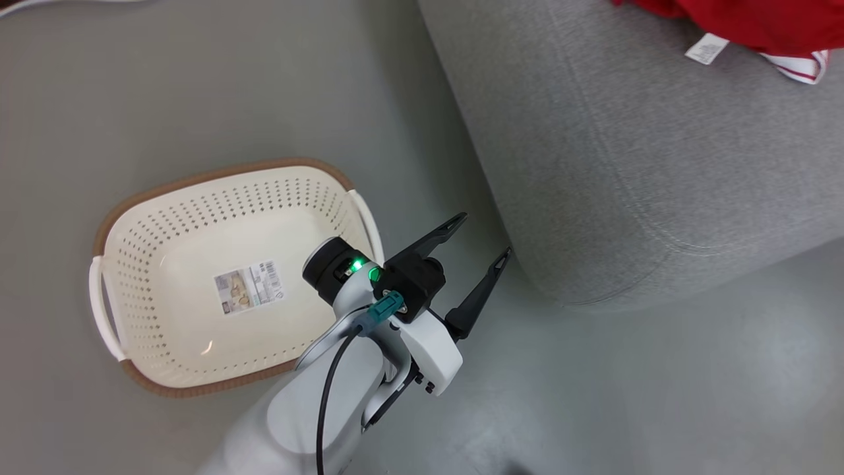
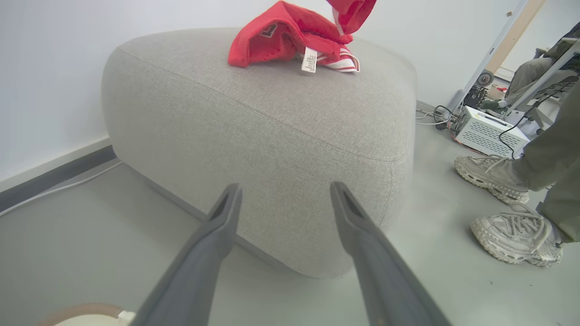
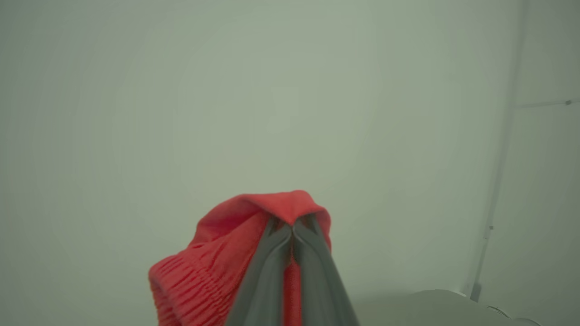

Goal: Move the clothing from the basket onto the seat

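Note:
The cream basket [image 1: 165, 198] with a brown rim lies on the floor at the left, holding nothing but a sticker on its bottom. My left gripper [image 1: 484, 236] hangs open between the basket and the grey seat [image 1: 626, 165], fingers [image 2: 226, 213] pointing at the seat's side. Red clothing [image 2: 281, 40] with a white label lies on top of the seat [image 2: 253, 117], also at the upper right of the head view as clothing [image 1: 758, 26]. My right gripper [image 3: 292, 228] is shut on a fold of red clothing [image 3: 217, 267], lifted in front of a pale wall.
A person's feet in pale sneakers [image 2: 498, 181] stand on the floor right of the seat. A white perforated box [image 2: 489, 131] with cables sits behind them. A wall and dark baseboard [image 2: 54, 174] run along the left.

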Tool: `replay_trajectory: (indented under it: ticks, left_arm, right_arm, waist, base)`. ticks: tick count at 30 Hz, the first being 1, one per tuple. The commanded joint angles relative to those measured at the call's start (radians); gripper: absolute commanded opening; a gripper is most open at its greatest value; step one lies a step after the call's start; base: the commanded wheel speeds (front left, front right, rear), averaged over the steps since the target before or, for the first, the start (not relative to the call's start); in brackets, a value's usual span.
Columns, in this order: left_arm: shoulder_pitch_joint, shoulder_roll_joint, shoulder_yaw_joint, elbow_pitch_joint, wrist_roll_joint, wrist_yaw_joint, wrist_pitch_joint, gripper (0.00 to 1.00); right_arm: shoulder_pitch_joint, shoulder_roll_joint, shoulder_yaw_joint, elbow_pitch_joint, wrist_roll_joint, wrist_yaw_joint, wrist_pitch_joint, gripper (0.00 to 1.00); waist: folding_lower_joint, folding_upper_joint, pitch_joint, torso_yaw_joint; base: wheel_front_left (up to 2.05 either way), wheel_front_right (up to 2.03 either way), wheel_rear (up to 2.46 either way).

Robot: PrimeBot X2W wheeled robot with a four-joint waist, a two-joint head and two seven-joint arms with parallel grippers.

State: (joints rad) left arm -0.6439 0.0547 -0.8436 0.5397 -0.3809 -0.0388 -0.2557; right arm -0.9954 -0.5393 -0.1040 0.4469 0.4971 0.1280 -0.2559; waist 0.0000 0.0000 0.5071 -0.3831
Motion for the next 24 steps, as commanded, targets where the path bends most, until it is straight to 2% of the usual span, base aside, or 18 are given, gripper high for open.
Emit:
replay_trajectory:
  ticks: [1, 9, 14, 15, 16, 17, 19, 24]
  left_arm:
    - [-0.027, -0.005, 0.012, -0.018, -0.015, 0.01, -0.006, 1.0]
    - [-0.039, -0.005, -0.046, -0.027, -0.061, 0.028, -0.006, 1.0]
    - [-0.045, -0.005, -0.089, -0.039, -0.087, 0.04, -0.006, 1.0]
    - [-0.047, -0.005, -0.097, -0.04, -0.091, 0.043, -0.006, 1.0]
    - [-0.047, -0.005, -0.097, -0.04, -0.091, 0.043, -0.006, 1.0]
    - [-0.049, -0.005, -0.105, -0.04, -0.095, 0.046, -0.006, 1.0]
    - [-0.052, -0.005, -0.118, -0.048, -0.106, 0.052, -0.006, 1.0]
    - [-0.035, -0.005, -0.126, -0.078, -0.145, 0.084, -0.006, 1.0]
  right_arm:
    - [-0.025, -0.052, -0.007, 0.002, -0.018, 0.003, -0.006, 0.0]
    - [-0.201, -0.143, -0.081, 0.24, -0.095, 0.003, -0.006, 0.0]
    - [-0.311, -0.2, -0.227, 0.354, -0.209, 0.003, -0.006, 0.0]
    - [-0.328, -0.204, -0.269, 0.371, -0.242, 0.003, -0.006, 0.0]
    - [-0.328, -0.204, -0.269, 0.371, -0.242, 0.003, -0.006, 0.0]
    - [-0.343, -0.207, -0.322, 0.392, -0.282, 0.003, -0.006, 0.0]
    - [-0.356, -0.194, -0.361, 0.413, -0.374, 0.003, -0.006, 0.0]
    - [-0.371, -0.085, -0.363, 0.431, -0.406, 0.003, -0.006, 0.0]
  waist:
    - [0.0, 0.0, 0.029, 0.028]
    - [0.0, 0.0, 0.076, 0.113]
    - [0.0, 0.0, 0.115, 0.17]
    - [0.0, 0.0, 0.123, 0.179]
    - [0.0, 0.0, 0.123, 0.179]
    - [0.0, 0.0, 0.131, 0.188]
    - [0.0, 0.0, 0.146, 0.206]
    - [0.0, 0.0, 0.187, 0.233]
  base:
    - [0.0, 0.0, 0.0]
    - [0.0, 0.0, 0.0]
    - [0.0, 0.0, 0.0]
    - [0.0, 0.0, 0.0]
    - [0.0, 0.0, 0.0]
    - [0.0, 0.0, 0.0]
    - [0.0, 0.0, 0.0]
    - [0.0, 0.0, 0.0]
